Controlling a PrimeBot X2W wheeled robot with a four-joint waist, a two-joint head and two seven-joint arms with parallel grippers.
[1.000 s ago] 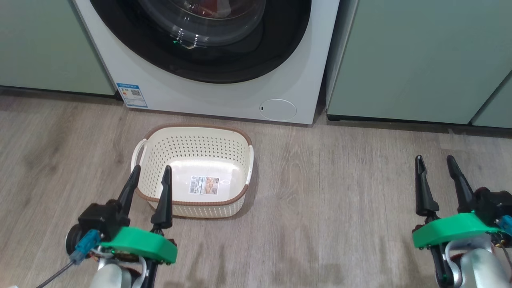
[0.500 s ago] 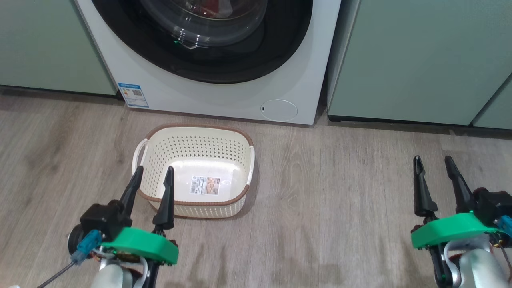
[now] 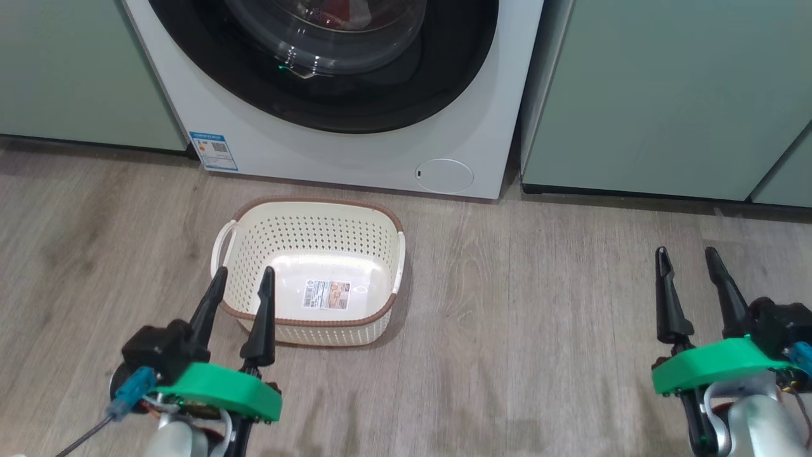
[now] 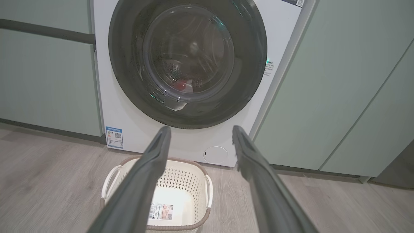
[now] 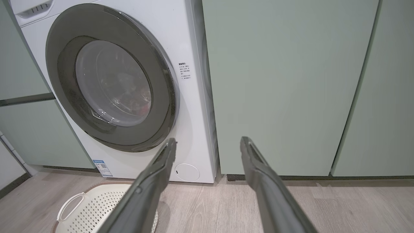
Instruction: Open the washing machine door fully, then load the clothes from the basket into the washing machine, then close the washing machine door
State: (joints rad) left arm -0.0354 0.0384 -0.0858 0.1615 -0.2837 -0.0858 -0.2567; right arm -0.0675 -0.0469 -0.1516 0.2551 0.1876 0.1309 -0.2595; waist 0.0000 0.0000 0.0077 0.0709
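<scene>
One washing machine [image 3: 266, 146] has its one door [image 4: 187, 61] shut over one red patch of clothes [image 4: 179, 86], one basket [image 3: 317, 238] sits on the floor [image 3: 507, 317] before it, and two grippers, the left gripper [image 3: 244, 273] and right gripper [image 3: 686, 252], each show two fingers [image 3: 260, 324] spread apart.

A grey-brown wood-look floor [image 3: 539, 330] covers the near ground. On the far side stand smooth pale green fronts: a left cabinet [image 3: 76, 70] and a wider right cabinet [image 3: 660, 95], each above a dark plinth [image 3: 634, 192].

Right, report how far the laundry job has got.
Done: the basket is empty, and the clothes show red through the shut washing machine door. In hand: nothing; the left tool and right tool are open and empty. Left: nothing visible.
</scene>
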